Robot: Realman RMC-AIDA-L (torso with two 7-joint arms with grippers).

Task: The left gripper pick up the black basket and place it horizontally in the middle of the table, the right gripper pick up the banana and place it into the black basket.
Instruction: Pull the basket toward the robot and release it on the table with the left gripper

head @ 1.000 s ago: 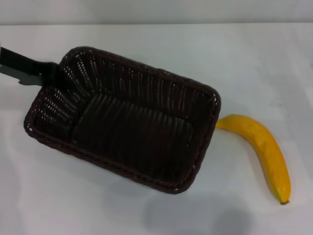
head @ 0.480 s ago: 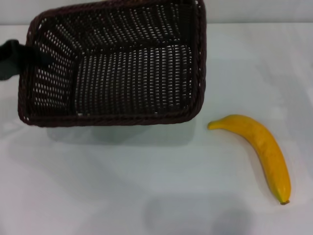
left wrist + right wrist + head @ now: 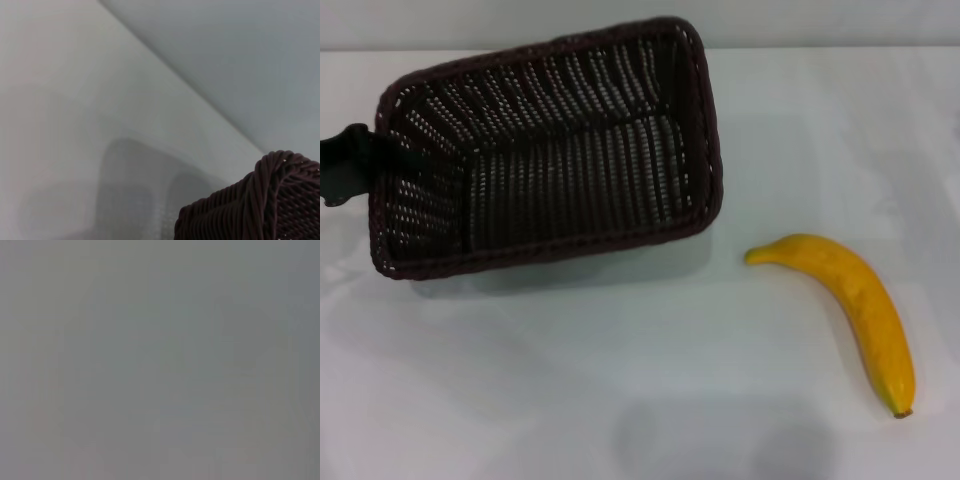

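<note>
The black basket (image 3: 550,95) is a dark woven rectangle at the far left of the white table (image 3: 570,380). It hangs tilted a little above the table, with a shadow under its near side. My left gripper (image 3: 350,160) shows only as a black piece at the left edge and grips the basket's left short rim. A corner of the basket's braided rim also shows in the left wrist view (image 3: 265,200). The yellow banana (image 3: 855,300) lies on the table to the right of the basket, apart from it. The basket is empty. My right gripper is out of view.
The table's far edge (image 3: 820,48) meets a grey wall behind the basket. Bare white table lies in front of the basket and around the banana. The right wrist view shows only plain grey.
The basket was lifted from its slanted place beside the banana and swung toward the far left. Since half a second ago it has shifted a little and turned slightly. The banana has not moved.
</note>
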